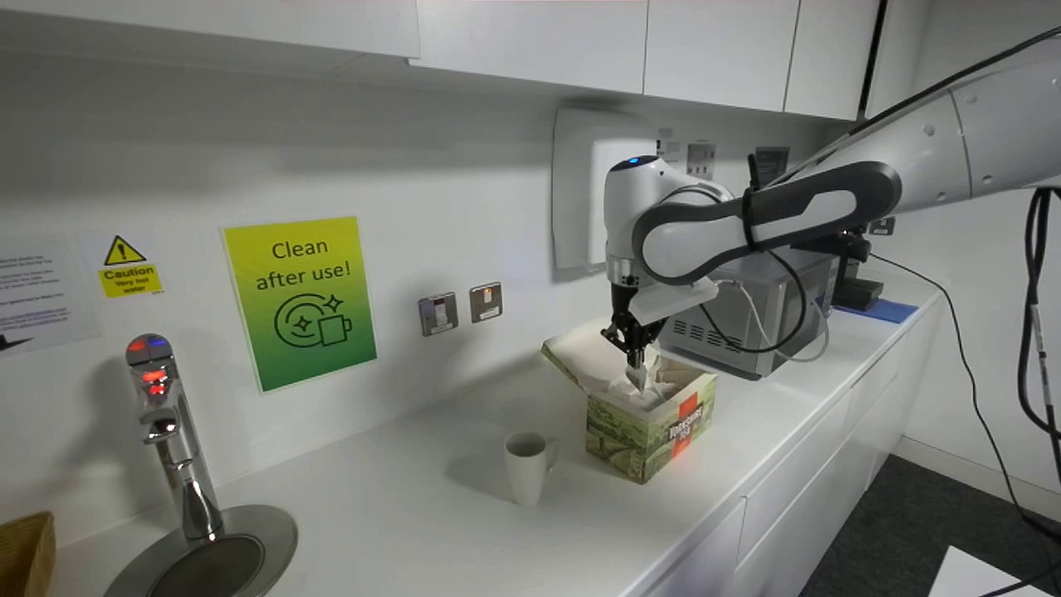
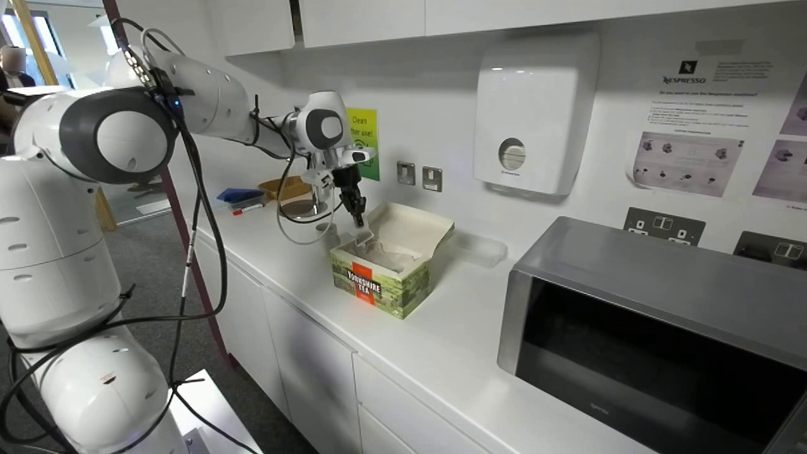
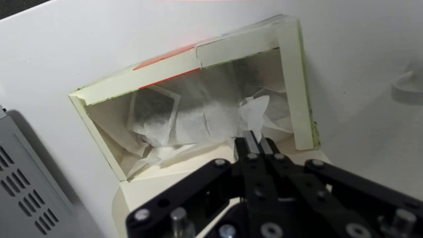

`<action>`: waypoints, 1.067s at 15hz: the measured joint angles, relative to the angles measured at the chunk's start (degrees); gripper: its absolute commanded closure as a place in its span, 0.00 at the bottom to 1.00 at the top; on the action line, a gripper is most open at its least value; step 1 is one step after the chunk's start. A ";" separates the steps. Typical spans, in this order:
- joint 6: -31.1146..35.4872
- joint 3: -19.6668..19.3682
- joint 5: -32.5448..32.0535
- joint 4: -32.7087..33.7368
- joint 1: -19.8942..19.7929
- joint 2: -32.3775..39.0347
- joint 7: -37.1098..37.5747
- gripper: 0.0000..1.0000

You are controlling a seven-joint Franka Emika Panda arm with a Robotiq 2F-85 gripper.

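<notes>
While a robot arm (image 1: 763, 207) bends over the bench (image 1: 390, 522), its tool (image 3: 258, 142) pinches a white papery piece (image 3: 257, 112) at the mouth of an open Yorkshire Tea box (image 2: 378, 290).

Seen from the wrist, the tool is clenched and the piece pokes out at 12 o'clock from it, toward the box's 3 o'clock end; the lid (image 3: 155, 188) lies open toward 7, and a bag-like sheet with a pale border (image 3: 153, 109) sits in the box at 10 o'clock from the tool. By this onlooker's reckoning the opening and the grip are done, while the piece is not yet clear of the box; whether it hangs free or is one single tea bag cannot be told. In an exterior view, a white mug (image 1: 524, 481) stands upright near the box at about 8 o'clock, and a microwave (image 1: 696, 336) at 1.
</notes>
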 measured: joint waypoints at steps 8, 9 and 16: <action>-0.03 4.12 -2.19 1.43 2.54 0.04 0.00 1.00; -0.15 4.64 -2.66 2.33 3.06 0.84 0.00 1.00; -3.46 5.90 -4.42 11.72 7.55 8.83 -0.20 1.00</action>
